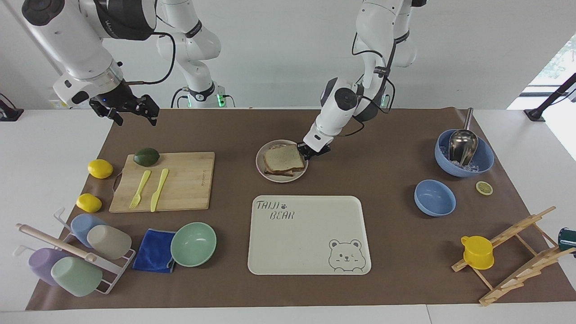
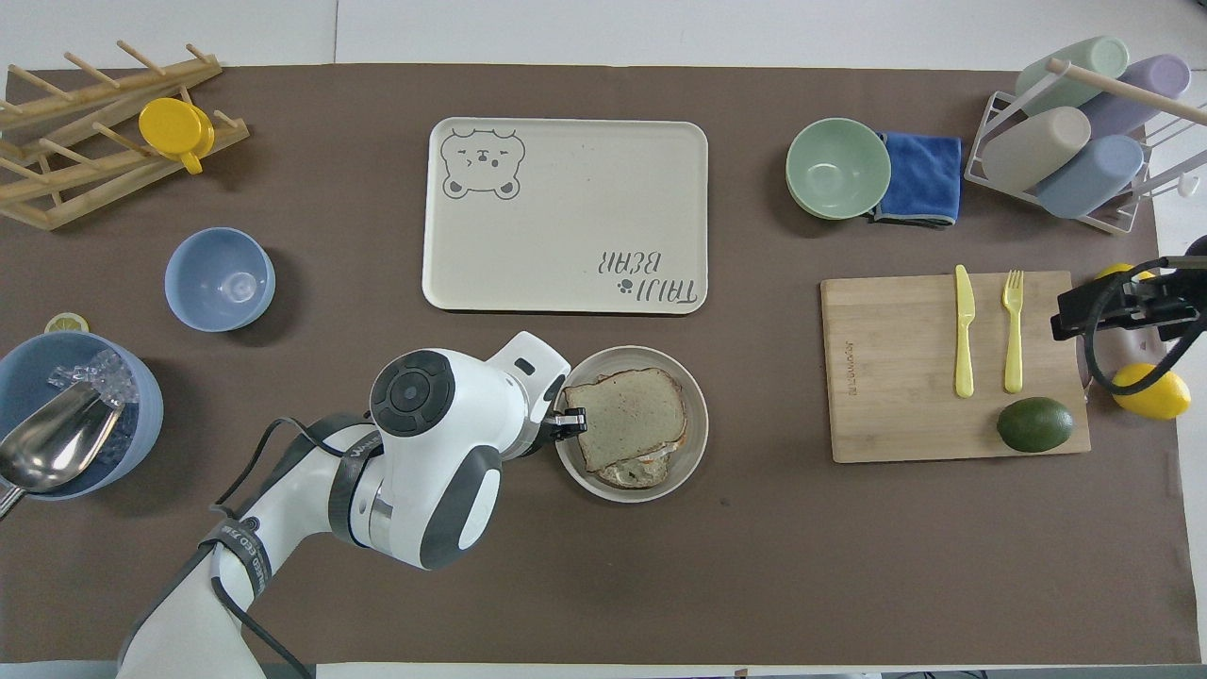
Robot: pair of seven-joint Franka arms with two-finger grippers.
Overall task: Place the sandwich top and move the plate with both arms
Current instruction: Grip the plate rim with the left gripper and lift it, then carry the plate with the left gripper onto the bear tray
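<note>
The sandwich top, a speckled tan slice, lies on another slice on the round beige plate. The plate sits mid-table, nearer to the robots than the bear tray. My left gripper is down at the plate's rim on the left arm's side, shut on that rim, with its tip next to the bread's edge. My right gripper hangs open and holds nothing. It is in the air over the mat's edge at the right arm's end, near the cutting board.
A cream bear tray lies just beside the plate. A cutting board carries a fork, a knife and an avocado, with two lemons beside it. Also here are a green bowl, two blue bowls, a cup rack and a wooden rack.
</note>
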